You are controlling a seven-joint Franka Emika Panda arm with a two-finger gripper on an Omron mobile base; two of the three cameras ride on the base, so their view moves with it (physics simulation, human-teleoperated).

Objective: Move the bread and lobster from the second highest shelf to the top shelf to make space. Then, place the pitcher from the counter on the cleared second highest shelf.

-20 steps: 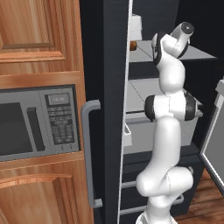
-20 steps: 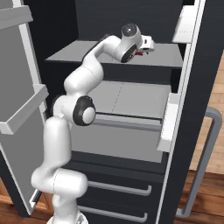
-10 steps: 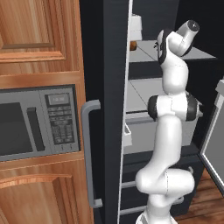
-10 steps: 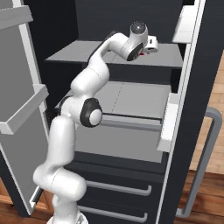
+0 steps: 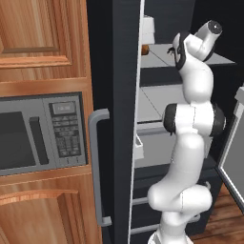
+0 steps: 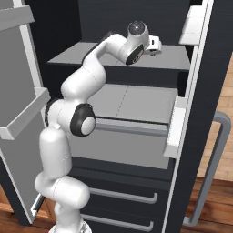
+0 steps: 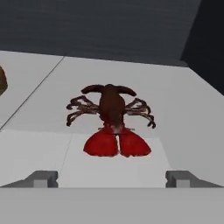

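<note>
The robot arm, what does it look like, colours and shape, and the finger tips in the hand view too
The arm is a chain of glossy white rounded segments, with dark grey to black bands and round caps at the joints. No cables or markings can be made out on it. The gripper shows two small grey, blocky finger tips, set wide apart.

The lobster (image 7: 111,120) has a dark red-brown body and legs, with two bright red claws. It lies on a plain light grey shelf (image 7: 183,118). The bread (image 5: 145,49) is orange-brown. The fridge (image 6: 113,18) interior is near black.
</note>
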